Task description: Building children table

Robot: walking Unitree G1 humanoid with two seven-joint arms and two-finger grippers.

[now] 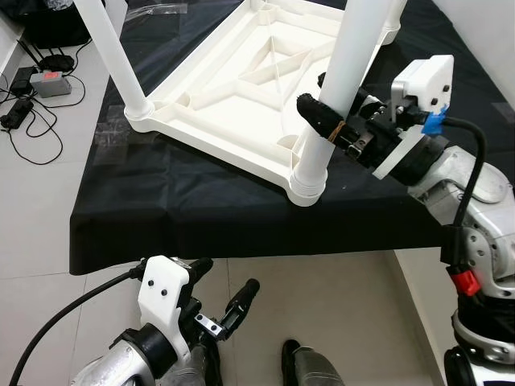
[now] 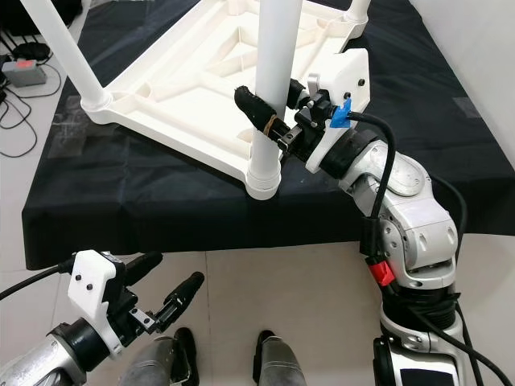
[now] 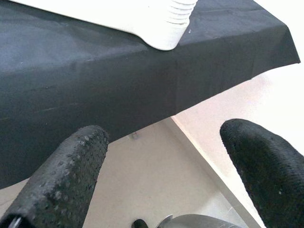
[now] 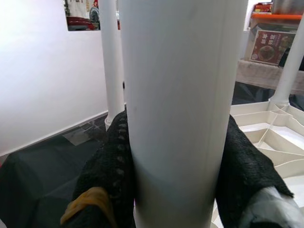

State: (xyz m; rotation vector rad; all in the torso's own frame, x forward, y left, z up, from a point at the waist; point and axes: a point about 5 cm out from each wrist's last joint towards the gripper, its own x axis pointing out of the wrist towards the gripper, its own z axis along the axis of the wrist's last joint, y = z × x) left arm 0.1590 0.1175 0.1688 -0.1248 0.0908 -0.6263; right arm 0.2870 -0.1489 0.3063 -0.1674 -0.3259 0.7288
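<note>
White upturned table (image 1: 241, 88), right hand (image 1: 326, 121) gripping one leg (image 1: 342, 72), left hand (image 1: 229, 293) wide

A bench (image 1: 201, 229) draped in a black cloth (image 2: 121, 209) carries the work; the cloth hangs over its near edge down toward the pale tiled floor (image 1: 48, 233). Directly on the cloth lies a white plastic children's tabletop (image 1: 241, 88), upside down, its ribbed underside facing up and its near corner close to the bench's near edge. White legs (image 2: 269, 96) stand upright in its corner sockets.
</note>
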